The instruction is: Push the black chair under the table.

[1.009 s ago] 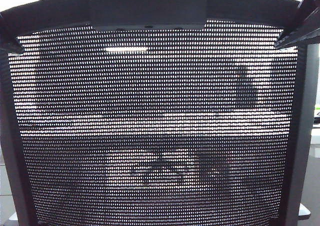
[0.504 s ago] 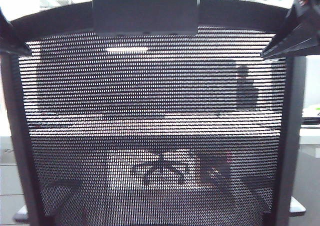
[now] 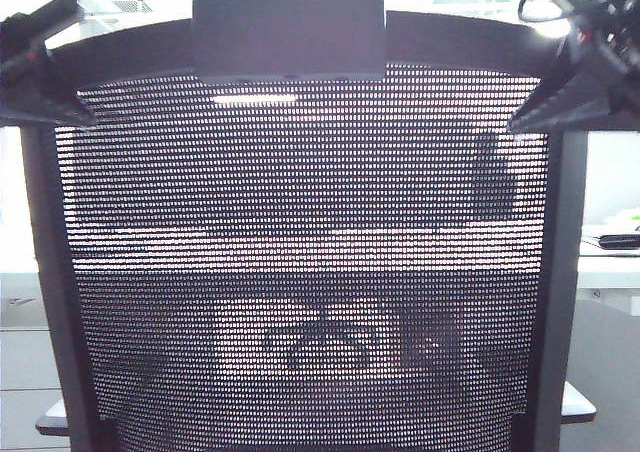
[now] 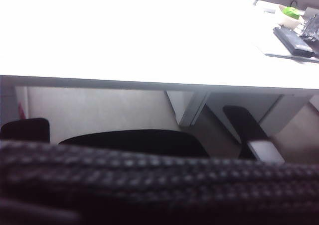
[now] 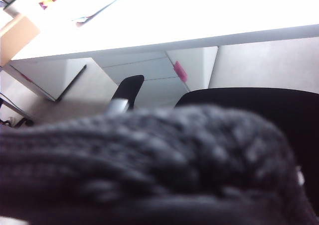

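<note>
The black chair fills the exterior view: its mesh backrest faces me, with the headrest bracket at the top. My left gripper presses against the backrest's top left corner and my right gripper against its top right corner. Their jaws are too dark to read. In both wrist views the blurred mesh rim covers the fingers. Beyond it lie the chair's seat, an armrest and the white table, whose edge stands just past the seat.
The table top shows at the right edge of the exterior view, with a drawer cabinet at the left. A black device, a green-filled bowl and a cardboard box rest on the table. Through the mesh I see another chair base.
The backrest has shrunk in the exterior view and moved away from the camera toward the table. Both arms have come further into view at its top corners.
</note>
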You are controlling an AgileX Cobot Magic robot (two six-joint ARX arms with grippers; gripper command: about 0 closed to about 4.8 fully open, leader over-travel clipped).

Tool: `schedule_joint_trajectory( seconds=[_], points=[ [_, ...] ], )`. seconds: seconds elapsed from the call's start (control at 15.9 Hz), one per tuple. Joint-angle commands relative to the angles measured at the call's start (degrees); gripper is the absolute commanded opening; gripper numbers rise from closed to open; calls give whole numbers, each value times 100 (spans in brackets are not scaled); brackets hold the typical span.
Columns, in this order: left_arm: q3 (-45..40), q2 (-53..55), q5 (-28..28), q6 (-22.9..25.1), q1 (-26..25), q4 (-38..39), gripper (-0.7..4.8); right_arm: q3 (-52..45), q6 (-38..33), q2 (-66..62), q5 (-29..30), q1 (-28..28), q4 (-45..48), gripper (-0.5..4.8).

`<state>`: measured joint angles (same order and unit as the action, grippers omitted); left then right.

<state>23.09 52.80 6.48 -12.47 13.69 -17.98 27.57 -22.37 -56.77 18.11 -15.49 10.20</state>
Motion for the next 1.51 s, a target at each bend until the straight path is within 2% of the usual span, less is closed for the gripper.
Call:
schedule_joint_trajectory(
  seconds=[0.06, 0.13, 0.38, 0.76, 1.07, 1.51],
  points=[
    [39, 466, -474, -59, -140, -807, -6, 105, 13, -323, -527, 258, 789, -8],
    [46, 752, -472, -59, -140, -1143, -6, 225, 92, -516, -527, 260, 833, -8],
    [70, 1270, -479, 7, -142, -1663, -6, 466, 142, -1119, -442, 260, 1401, -8],
    [990, 2929, -472, 11, -142, -2533, -6, 1292, 170, -2376, -273, 302, 2033, -8],
    [1941, 3960, -470, 26, -142, -2761, -6, 2192, 317, -3206, -271, 422, 2059, -8],
    [2938, 4732, -214, 24, -431, -2809, -6, 3279, 337, -4197, -127, 726, 2033, -8]
  ],
)
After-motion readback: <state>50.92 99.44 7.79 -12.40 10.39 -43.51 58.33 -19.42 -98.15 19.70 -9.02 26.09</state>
